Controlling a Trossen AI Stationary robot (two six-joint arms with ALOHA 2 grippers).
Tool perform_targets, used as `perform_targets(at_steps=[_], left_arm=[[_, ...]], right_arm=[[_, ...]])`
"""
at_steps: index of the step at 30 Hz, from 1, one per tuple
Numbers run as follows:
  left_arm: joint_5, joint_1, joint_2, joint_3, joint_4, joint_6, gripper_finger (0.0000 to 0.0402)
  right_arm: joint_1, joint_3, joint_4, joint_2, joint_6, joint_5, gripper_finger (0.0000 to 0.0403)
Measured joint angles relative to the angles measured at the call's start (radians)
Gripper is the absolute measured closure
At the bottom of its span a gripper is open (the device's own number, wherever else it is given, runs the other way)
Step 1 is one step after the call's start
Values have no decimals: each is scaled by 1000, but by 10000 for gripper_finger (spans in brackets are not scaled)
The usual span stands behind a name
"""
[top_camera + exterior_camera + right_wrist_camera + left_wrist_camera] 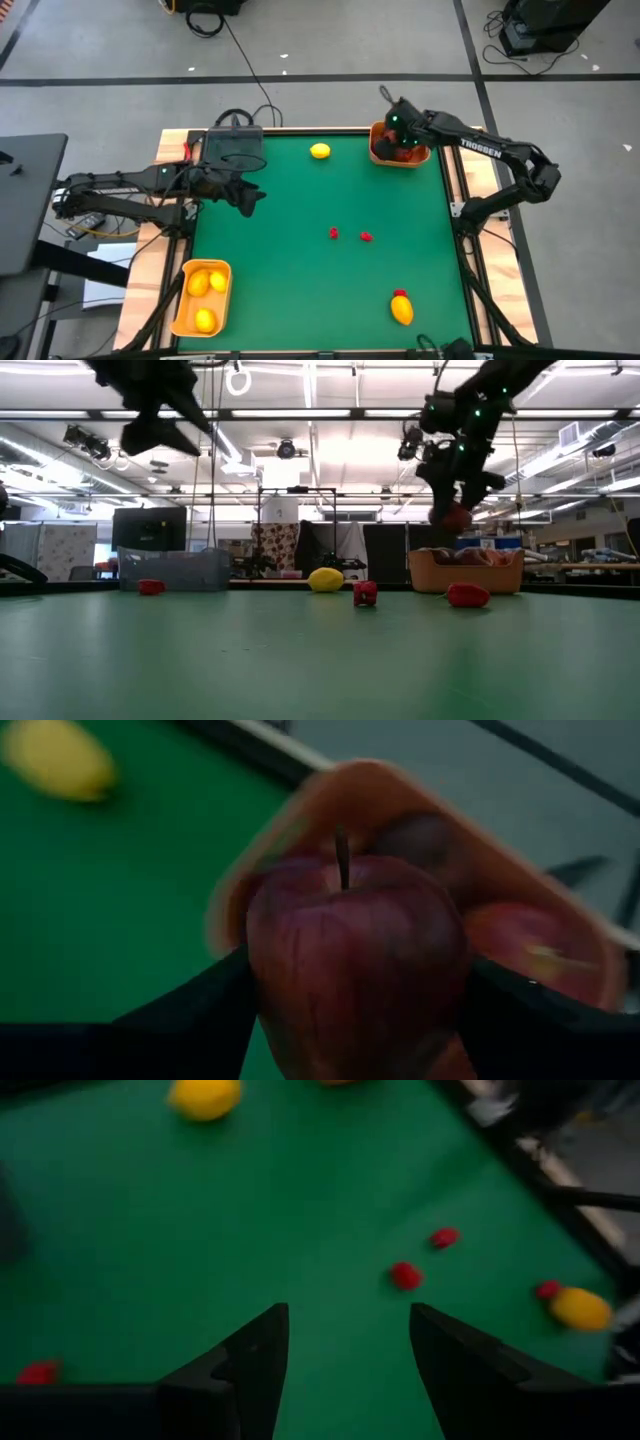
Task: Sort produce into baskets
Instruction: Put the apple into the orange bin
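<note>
Apple (355,960) hides basket (300,810) (blurred).

Place: an open-plan lab or workshop hall.
Ceiling: exposed, with long strip lights (300,415) and ducting.
Floor: grey concrete (330,45) marked with dark tape lines, cables (240,60) trailing across it.
Background: benches, racks (295,525) and partition screens (45,545).

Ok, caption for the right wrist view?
Right tool holding a dark red apple over the orange bin.
</note>
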Motion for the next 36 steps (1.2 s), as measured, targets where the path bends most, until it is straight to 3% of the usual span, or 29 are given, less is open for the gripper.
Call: perform_targets(at_steps=[6, 16, 29, 36], left_arm=[[-4, 0, -5, 0, -66, -43, 188], [-31, 1, -5, 0, -62, -14, 169], [-11, 1, -4, 0, -70, -12, 119], [9, 1, -4, 0, -140, -12, 115]], right_arm=[[-109, -50, 144, 0, -121, 7, 77], [-194, -115, 184, 0, -185, -1, 56], [-161, -52, 166, 0, -147, -33, 56], [-110, 13, 158, 0, -138, -34, 56]])
